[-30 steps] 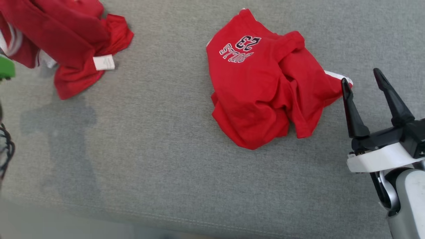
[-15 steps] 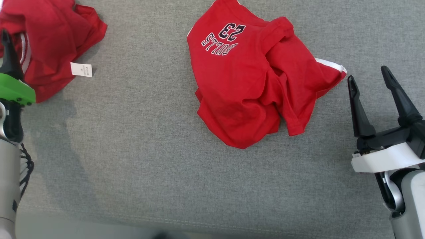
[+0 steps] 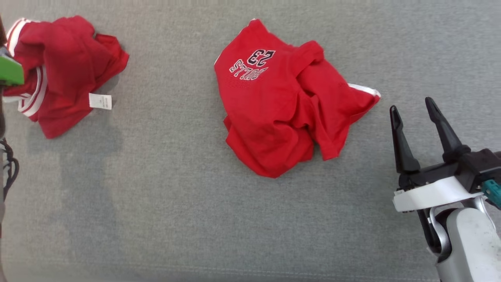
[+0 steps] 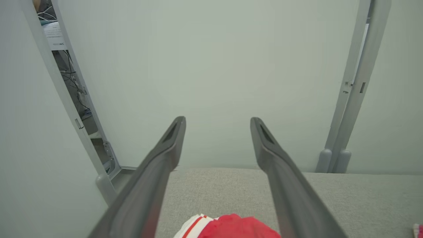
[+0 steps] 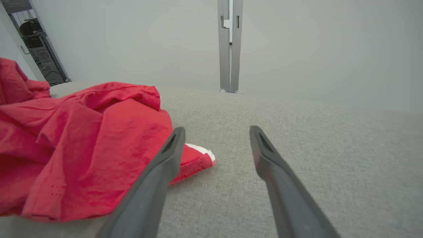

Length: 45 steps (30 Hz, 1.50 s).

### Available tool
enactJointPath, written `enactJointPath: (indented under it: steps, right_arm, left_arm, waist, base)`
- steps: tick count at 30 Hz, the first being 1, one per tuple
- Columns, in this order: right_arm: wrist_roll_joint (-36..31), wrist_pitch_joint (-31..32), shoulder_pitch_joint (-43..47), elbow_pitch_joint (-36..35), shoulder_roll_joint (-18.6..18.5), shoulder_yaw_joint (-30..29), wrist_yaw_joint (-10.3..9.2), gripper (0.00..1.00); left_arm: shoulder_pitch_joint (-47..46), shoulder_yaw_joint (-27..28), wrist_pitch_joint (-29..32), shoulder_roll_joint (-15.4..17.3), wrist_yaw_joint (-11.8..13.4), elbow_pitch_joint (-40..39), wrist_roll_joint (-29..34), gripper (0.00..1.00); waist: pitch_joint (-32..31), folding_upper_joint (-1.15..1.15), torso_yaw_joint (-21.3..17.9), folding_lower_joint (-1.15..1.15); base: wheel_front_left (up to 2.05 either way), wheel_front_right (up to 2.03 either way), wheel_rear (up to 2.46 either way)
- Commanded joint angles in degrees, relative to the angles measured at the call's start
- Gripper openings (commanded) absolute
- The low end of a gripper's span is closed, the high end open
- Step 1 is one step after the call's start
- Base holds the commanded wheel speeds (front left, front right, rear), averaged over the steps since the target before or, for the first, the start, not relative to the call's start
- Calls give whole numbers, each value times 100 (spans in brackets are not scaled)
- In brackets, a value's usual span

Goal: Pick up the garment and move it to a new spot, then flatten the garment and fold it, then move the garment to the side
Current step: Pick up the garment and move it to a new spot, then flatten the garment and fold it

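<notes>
- Grey woven fabric (image 3: 164,203) is spread across the whole work surface, and a stitched seam (image 3: 274,271) is seen running along its nearest edge.
- Nearest on the robot's right, the right gripper (image 3: 411,105) is held low over that fabric, its two dark fingers spread wide with nothing between them; a white housing (image 3: 430,194) and a pale forearm (image 3: 465,243) are seen behind it.
- Just beyond those fingertips, and apart from them, the garment (image 3: 274,117) is found: a bright red jersey, crumpled in a heap at the middle of the surface.
- Its white-trimmed corner (image 3: 366,91) is pointed toward the right gripper; in the right wrist view that corner is partly hidden behind one finger, though contact cannot be told.
- "BULLS" lettering (image 3: 247,69) and a dark 23 are shown upside down in the head view, on the jersey's far left part.
- Well apart, at the far left, a second red garment (image 3: 66,66) is bunched up, with white striped trim (image 3: 37,88) and a small white label (image 3: 100,101).
- Over it the left gripper (image 4: 217,120) is held, fingers wide apart and empty; the red cloth and its stripes are seen low between them, and a green housing (image 3: 8,70) is caught at the head view's left edge.
- Farthest back, pale wall panels (image 4: 214,66) and grey upright posts (image 4: 350,99) are lined up behind the surface.
</notes>
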Motion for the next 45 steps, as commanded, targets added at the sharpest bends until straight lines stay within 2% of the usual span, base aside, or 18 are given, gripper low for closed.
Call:
enactJointPath:
  steps: [1,8,16,31,36,45]
  right_arm:
    - [29,-66,-49,91,36,16,-6,100]
    - [111,-177,9,525,237,50,-6,100]
    - [170,-182,203,710,360,66,-6,100]
    - [203,-182,706,869,500,95,-6,100]
    - [223,-182,749,878,505,141,-6,100]
    - [266,-182,868,950,493,243,-6,100]
  left_arm:
    - [149,-8,-3,-36,3,-103,67,100]
    - [844,-223,-3,-301,2,-634,142,100]
    - [1961,-38,-3,-584,3,-1032,265,100]
    - [4152,511,-3,-1002,4,-1768,698,100]
    - [4602,666,-3,-1068,3,-1976,818,100]
    - [5121,877,-3,-1412,3,-2159,1000,100]
  waist:
    - [-369,0,-355,0]
    - [-866,0,-847,0]
    - [-1399,0,-1153,0]
    - [-2248,0,-961,0]
    - [-2316,0,-895,0]
    - [-2432,0,-843,0]
  base:
    - [0,0,0]
    - [0,0,0]
    - [0,0,0]
    - [0,0,0]
    - [0,0,0]
    - [0,0,0]
